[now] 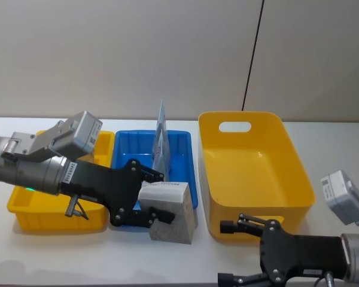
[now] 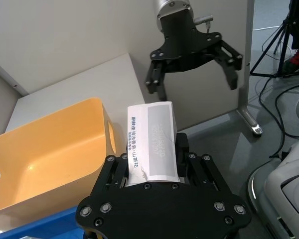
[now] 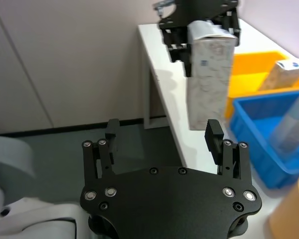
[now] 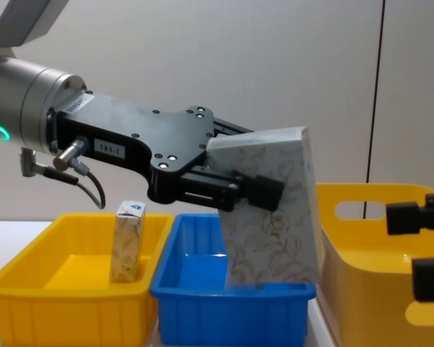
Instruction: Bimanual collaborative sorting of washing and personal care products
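Observation:
My left gripper point(image 1: 151, 202) is shut on the large pale marbled box point(image 1: 169, 214), holding it upright in the air at the blue bin's front right corner. The same box point(image 4: 271, 210) hangs tilted over the blue bin point(image 4: 231, 303), clamped at its upper left. The small speckled carton point(image 4: 128, 242) stands in the small yellow bin point(image 4: 29, 289). A pale-blue tube point(image 1: 161, 139) leans upright inside the blue bin point(image 1: 131, 149). My right gripper point(image 1: 242, 251) is open and holds nothing, low at the front right, facing the box point(image 3: 209, 74).
A large yellow bin point(image 1: 287, 149) with handle cut-outs stands right of the blue bin, just behind my right gripper. The small yellow bin point(image 1: 30, 209) sits under my left arm. The white table ends close to the front; a wall rises behind.

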